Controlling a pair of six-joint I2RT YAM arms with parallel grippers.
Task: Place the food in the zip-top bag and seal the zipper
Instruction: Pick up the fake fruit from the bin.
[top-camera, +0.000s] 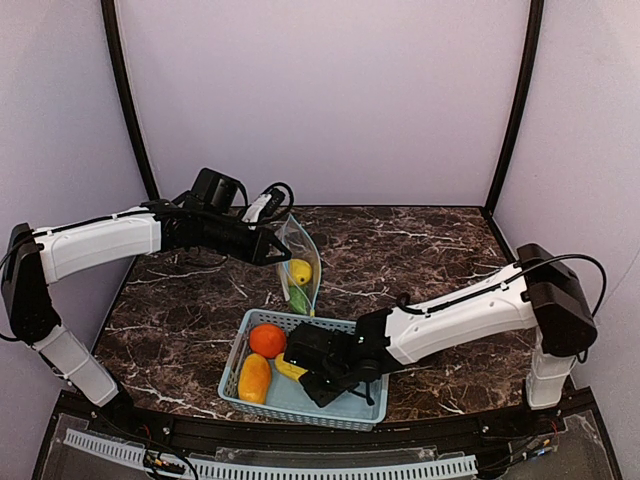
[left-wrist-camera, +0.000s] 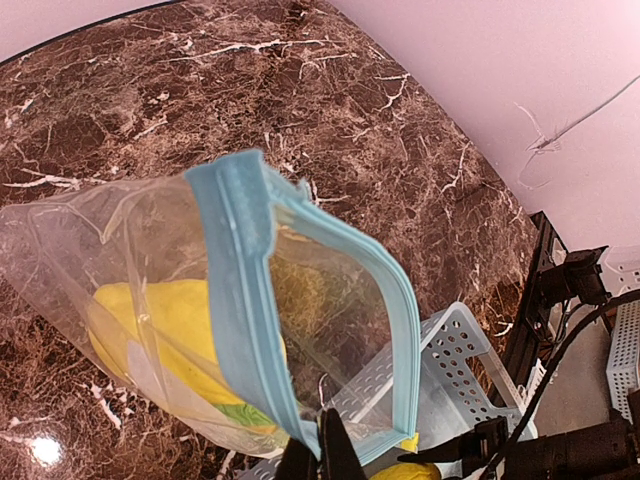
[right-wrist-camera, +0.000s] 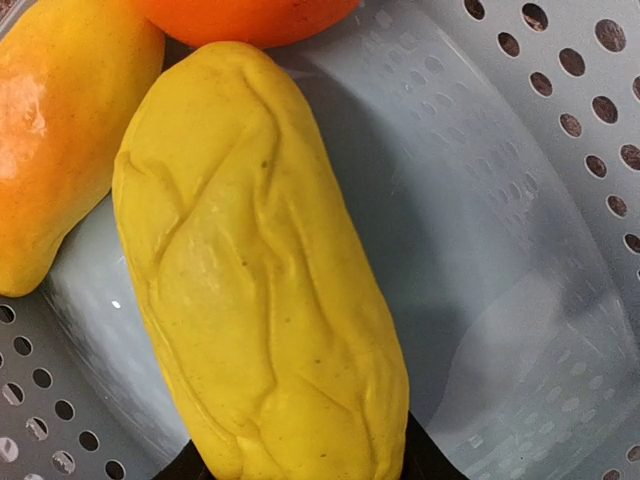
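1. The ribbed yellow fruit lay lengthwise on the floor of the light blue basket, with its near end between the fingers of the right gripper
2. That gripper's dark fingers stood apart, one at each flank of the fruit's end and close against it; whether they were already squeezing it could not be told
3. A yellow-orange fruit lay against the ribbed one on one side, and the round orange sat at its far end
4. The zip-top bag lay on its side on the marble table behind the basket, its mouth near the basket's far rim, well apart from the right gripper
5. The left gripper held the bag; its jaws were together, pinched on the bag's mouth edge at the zipper
6. The zipper's two blue strips stood parted, so the mouth gaped open
7. Inside the bag lay another yellow fruit, with the green pod beside it, nearer the bag's mouth
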